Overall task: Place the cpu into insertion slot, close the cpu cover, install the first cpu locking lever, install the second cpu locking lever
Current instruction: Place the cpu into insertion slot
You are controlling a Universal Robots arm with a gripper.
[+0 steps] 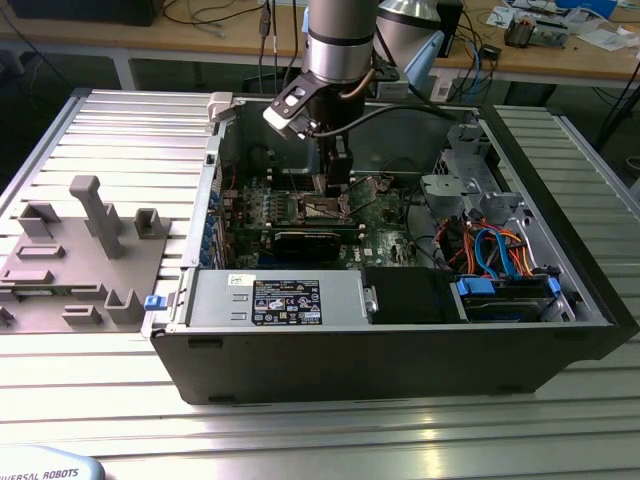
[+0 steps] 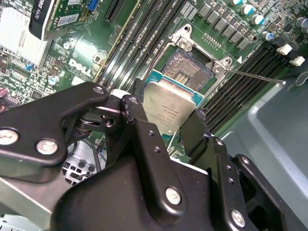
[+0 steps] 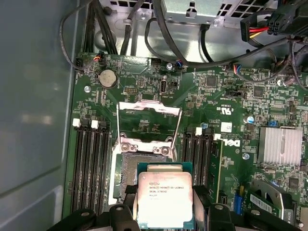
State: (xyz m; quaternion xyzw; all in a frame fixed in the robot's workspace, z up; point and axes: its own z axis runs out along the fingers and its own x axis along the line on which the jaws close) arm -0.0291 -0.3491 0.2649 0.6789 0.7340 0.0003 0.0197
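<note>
Cpu (image 3: 165, 195), pinched by the fingers (image 2: 195, 132), hangs over the insertion slot (image 2: 185, 67); the first wrist view shows the cpu cover (image 3: 149, 104) raised.

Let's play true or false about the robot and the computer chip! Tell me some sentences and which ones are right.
1. The gripper is holding the chip. True.
2. The chip already sits in the slot. False: it is in the gripper, and the slot is empty.
3. The cover is shut over the slot. False: it is flipped open.
4. The computer case lies open on a metal table. True.
</note>
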